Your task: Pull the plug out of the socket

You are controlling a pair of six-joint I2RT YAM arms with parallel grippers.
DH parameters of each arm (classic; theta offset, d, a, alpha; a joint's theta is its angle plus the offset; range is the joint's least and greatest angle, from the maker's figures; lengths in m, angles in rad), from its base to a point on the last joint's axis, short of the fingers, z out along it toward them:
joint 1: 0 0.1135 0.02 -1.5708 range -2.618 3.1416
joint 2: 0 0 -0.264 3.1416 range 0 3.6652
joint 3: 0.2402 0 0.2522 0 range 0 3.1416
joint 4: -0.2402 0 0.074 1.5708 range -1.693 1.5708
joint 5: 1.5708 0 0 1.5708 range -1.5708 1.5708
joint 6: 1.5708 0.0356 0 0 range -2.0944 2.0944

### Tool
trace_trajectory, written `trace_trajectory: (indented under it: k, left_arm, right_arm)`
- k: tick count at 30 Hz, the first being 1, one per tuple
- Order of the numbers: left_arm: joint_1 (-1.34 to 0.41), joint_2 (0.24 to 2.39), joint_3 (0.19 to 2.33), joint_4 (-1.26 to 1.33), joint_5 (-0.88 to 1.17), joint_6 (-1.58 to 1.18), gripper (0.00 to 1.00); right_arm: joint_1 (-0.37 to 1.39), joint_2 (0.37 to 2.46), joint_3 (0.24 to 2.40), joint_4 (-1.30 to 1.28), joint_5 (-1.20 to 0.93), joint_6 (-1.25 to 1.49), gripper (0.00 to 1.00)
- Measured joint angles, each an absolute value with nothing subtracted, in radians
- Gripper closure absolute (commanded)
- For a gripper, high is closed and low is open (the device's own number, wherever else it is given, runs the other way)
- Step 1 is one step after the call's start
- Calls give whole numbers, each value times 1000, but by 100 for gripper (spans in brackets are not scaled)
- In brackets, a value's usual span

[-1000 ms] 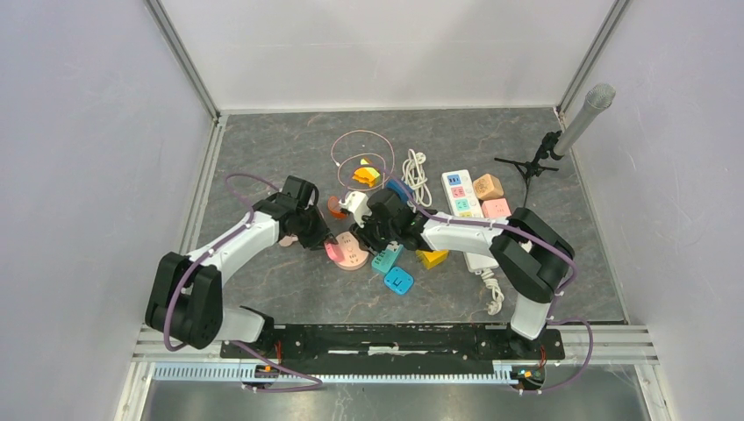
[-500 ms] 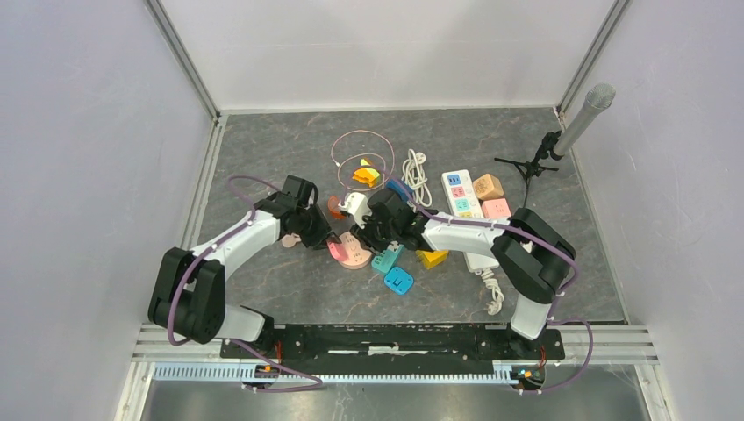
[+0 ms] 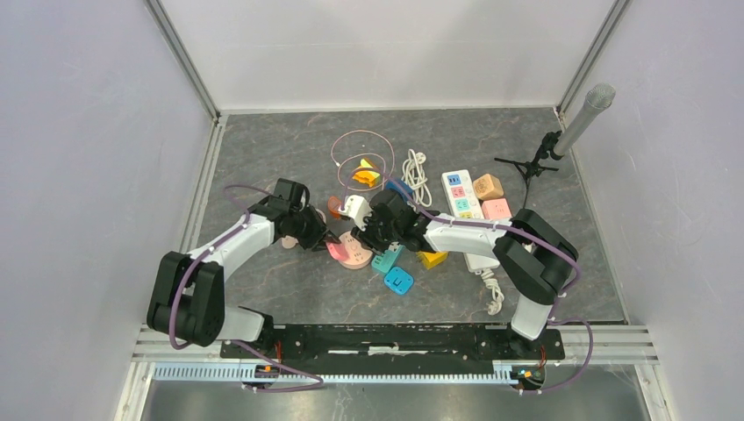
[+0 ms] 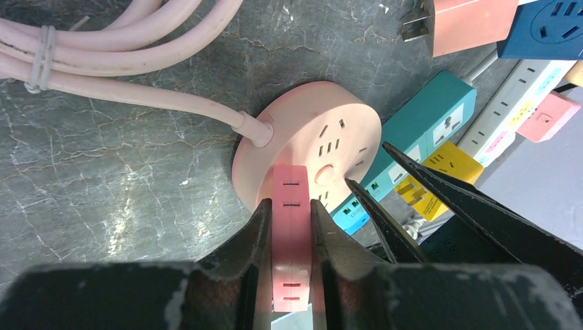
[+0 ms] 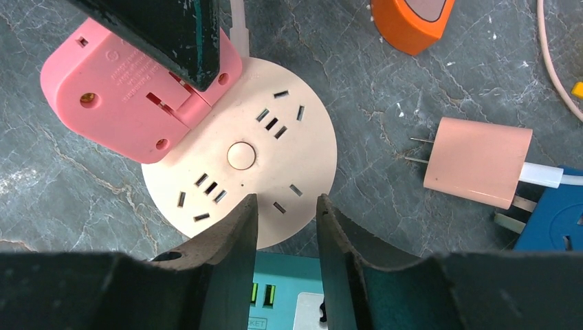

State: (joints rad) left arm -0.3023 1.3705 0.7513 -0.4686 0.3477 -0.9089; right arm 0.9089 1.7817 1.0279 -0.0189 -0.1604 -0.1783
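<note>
A round pale-pink socket point(image 3: 355, 255) point(image 4: 323, 134) point(image 5: 275, 165) lies flat on the grey table. A flat pink plug point(image 3: 334, 250) point(image 4: 291, 199) point(image 5: 113, 103) stands over its left rim, and my left gripper point(image 3: 325, 238) point(image 4: 289, 204) is shut on its two broad faces. Whether the plug's pins still sit in the socket is hidden. My right gripper point(image 3: 365, 240) point(image 5: 286, 201) stands narrowly open with its fingertips point(image 5: 247, 206) down on the socket's near edge and nothing between them.
A teal power strip point(image 5: 295, 289) point(image 4: 430, 127) lies right beside the socket. Close by are a pink charger point(image 5: 478, 161), an orange piece point(image 5: 412, 20), a yellow block point(image 3: 432, 258) and a blue cube point(image 3: 398, 281). A white power strip point(image 3: 463, 200) and a microphone stand point(image 3: 561, 136) stand to the right.
My left arm has drawn slightly to the left with the plug still gripped. The right gripper has stayed on the socket.
</note>
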Motion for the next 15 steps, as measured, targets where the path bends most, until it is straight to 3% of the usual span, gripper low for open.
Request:
trace_trajectory:
  k: [9,15]
  left_arm:
    - [-281,1359,739,-452,392,-916,98]
    - [-307,1314,758,-514,318,-911,98]
  right_arm:
    - [907,1781,1027,-12,-160,-200,59]
    - [908,1782,1027,-9,-161,-200,59]
